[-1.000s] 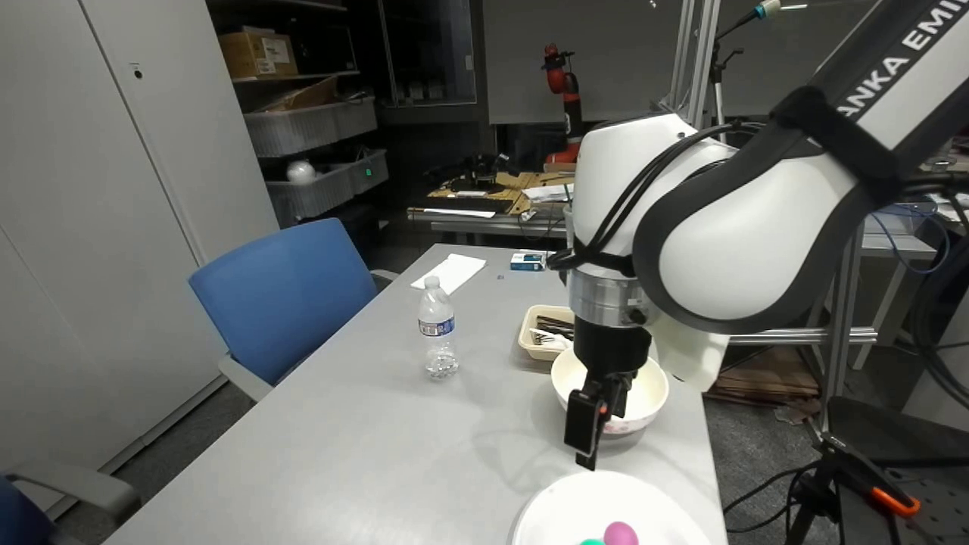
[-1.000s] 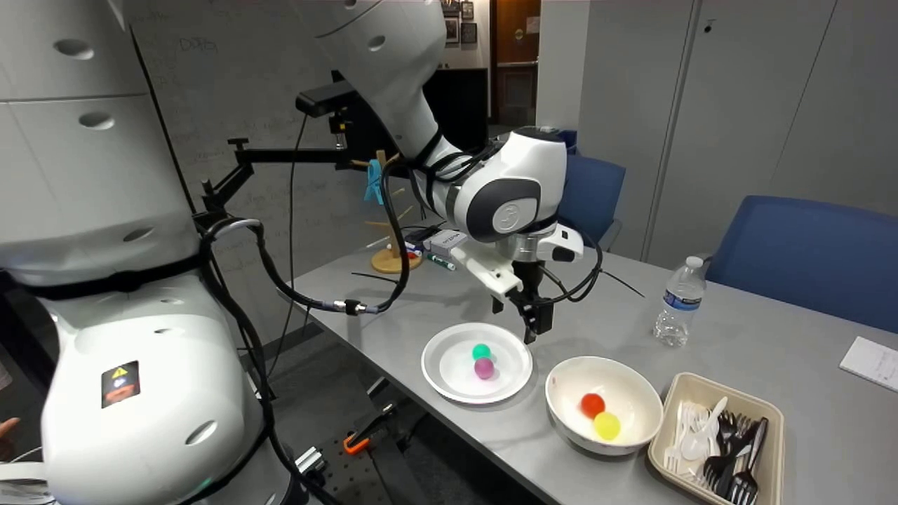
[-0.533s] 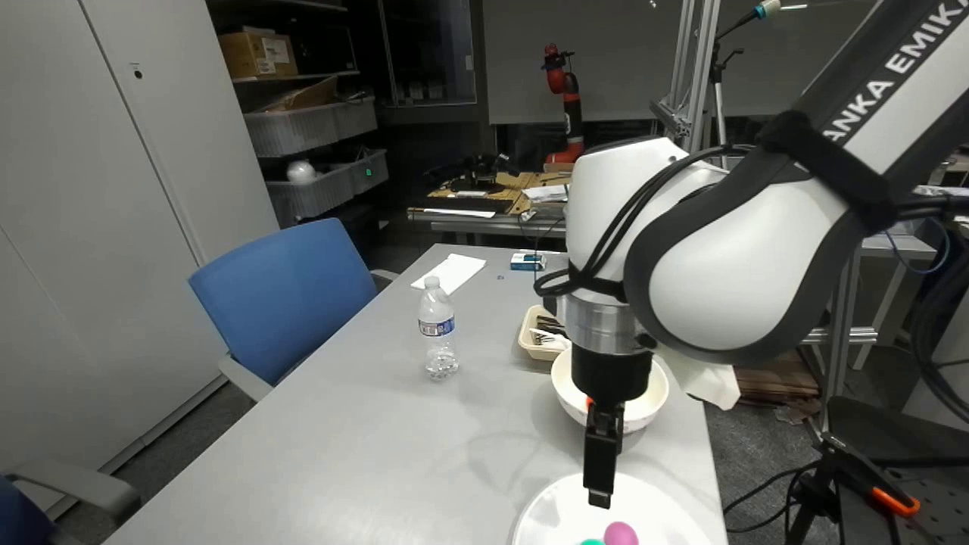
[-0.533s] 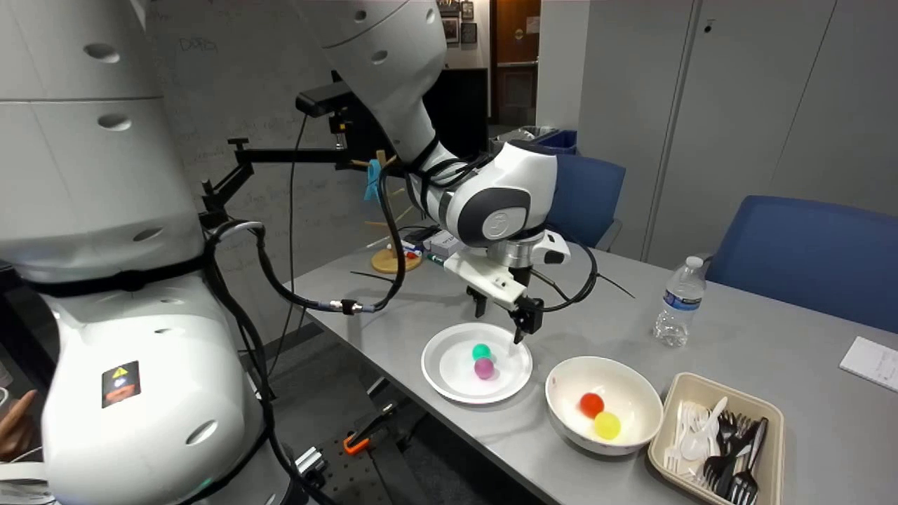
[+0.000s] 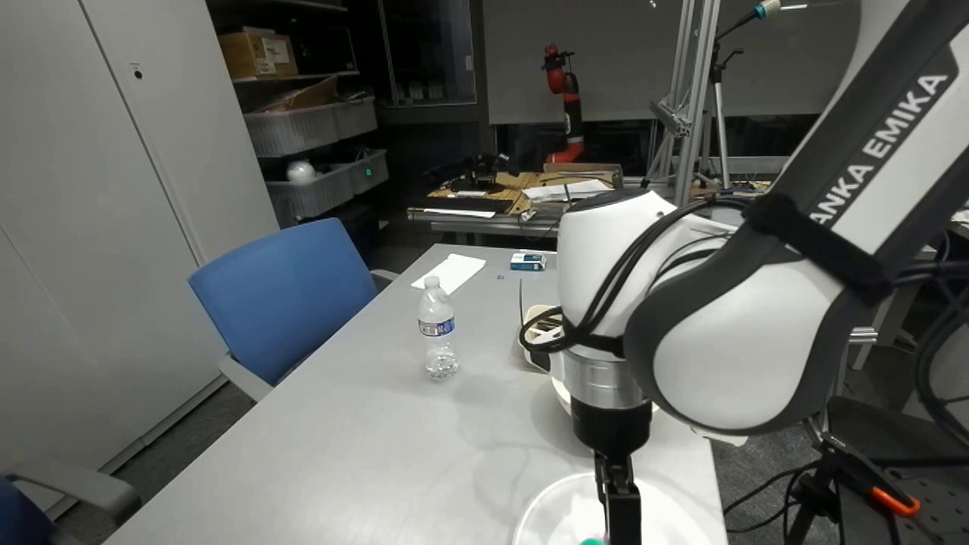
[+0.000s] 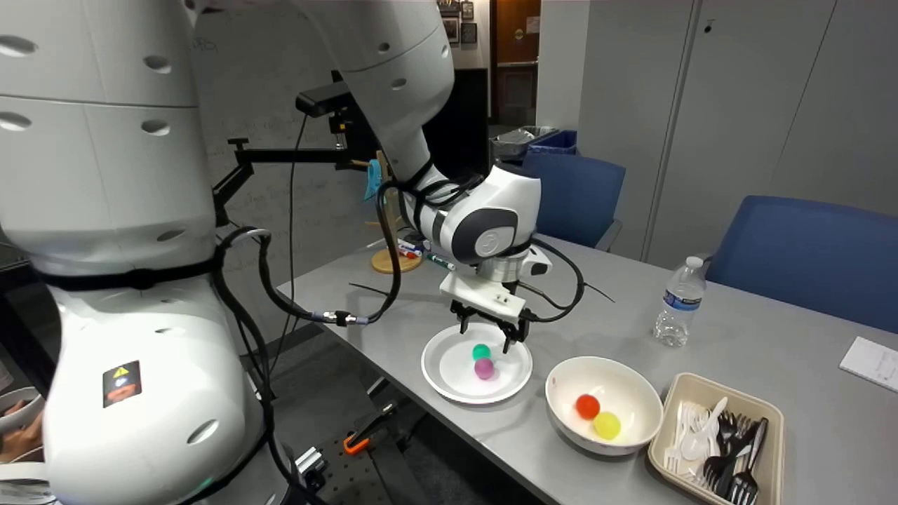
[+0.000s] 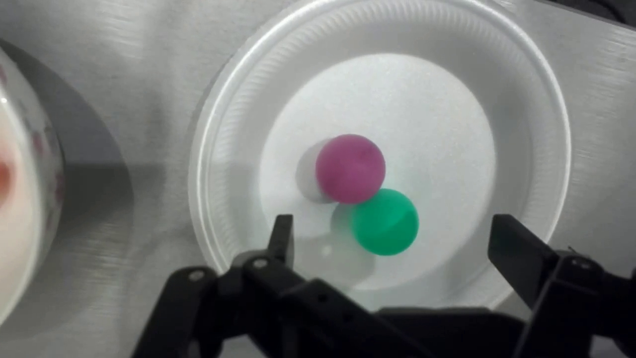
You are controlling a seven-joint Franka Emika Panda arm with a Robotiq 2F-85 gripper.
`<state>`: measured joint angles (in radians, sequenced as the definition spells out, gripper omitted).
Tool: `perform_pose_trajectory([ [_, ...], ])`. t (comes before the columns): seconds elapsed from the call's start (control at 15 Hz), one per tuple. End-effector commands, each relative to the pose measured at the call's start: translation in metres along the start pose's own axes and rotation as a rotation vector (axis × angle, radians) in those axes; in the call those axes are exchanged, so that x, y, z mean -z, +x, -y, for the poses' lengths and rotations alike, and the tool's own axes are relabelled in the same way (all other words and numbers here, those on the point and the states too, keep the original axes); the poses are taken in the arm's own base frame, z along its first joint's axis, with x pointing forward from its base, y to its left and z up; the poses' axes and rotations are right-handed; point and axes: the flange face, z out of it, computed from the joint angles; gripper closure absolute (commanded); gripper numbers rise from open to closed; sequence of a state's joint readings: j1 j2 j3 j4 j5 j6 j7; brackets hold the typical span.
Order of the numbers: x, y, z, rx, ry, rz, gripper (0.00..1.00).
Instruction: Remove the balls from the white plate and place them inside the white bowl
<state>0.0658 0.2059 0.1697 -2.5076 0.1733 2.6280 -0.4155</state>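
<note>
The white plate lies on the grey table with a green ball and a pink-purple ball touching each other near its middle. My gripper is open and empty, low over the plate. In the wrist view the green ball lies between the lines of the fingertips; the pink-purple ball lies just beyond it. The white bowl stands beside the plate and holds a red ball and a yellow ball. In an exterior view the wrist mostly hides the bowl.
A beige tray of plastic cutlery stands next to the bowl. A water bottle stands farther across the table. A round wooden base and markers lie on the plate's far side. The table edge runs close by the plate.
My gripper has moved down and across over the plate and has turned, so both fingers now hang over it. The red ball in the bowl has shifted slightly. The balls on the plate stay put.
</note>
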Motion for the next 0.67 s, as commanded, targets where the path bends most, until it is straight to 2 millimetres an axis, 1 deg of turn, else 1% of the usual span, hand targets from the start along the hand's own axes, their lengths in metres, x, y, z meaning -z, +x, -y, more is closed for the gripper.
perform_pose_trajectory([
  [0.0,-0.02,0.011,0.003,0.077,-0.03,-0.007,0.0],
  [0.2,-0.031,0.018,0.003,0.093,-0.039,-0.025,0.0],
  [0.6,-0.042,0.031,0.004,0.123,-0.068,-0.061,0.0],
])
